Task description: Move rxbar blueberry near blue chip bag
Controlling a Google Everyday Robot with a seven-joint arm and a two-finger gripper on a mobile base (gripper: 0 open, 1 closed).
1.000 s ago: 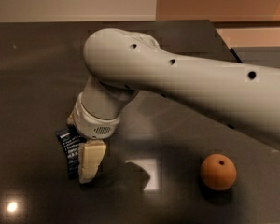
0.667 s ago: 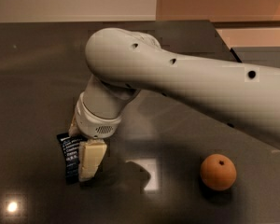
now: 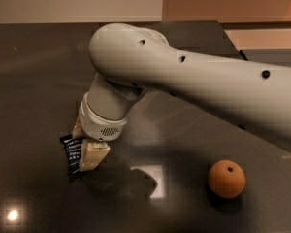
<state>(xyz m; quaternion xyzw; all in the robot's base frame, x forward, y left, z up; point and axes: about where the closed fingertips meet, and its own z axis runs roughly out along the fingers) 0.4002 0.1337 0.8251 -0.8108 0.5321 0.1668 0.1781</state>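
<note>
The rxbar blueberry (image 3: pixel 71 154) stands on edge, almost upright, over the left part of the dark bench (image 3: pixel 36 81). Its white text lines face the camera, and I have it pinched in my tool (image 3: pixel 82 155). Compared with a moment ago the bar sits a little higher in the camera view, but my wrist has not risen. Its lower end is now just above its dim reflection, and I cannot tell whether it touches the bench.

My tool points down at a slant and is closed onto the bar. One pale finger (image 3: pixel 93 156) presses flat against the bar's right face. The other finger is mostly hidden behind the wrapper and the wrist housing. The gap between them looks no wider than the wrapper itself.

My arm (image 3: pixel 208 81) reaches in from the right edge, bends at the big rounded elbow and drops to the wrist above the bar. An orange (image 3: pixel 226 179) rests on the bench well to the right of the bar, in the same spot as before. Two bright lamp reflections shine on the bench, one beside the tool and one near the lower left corner.
</note>
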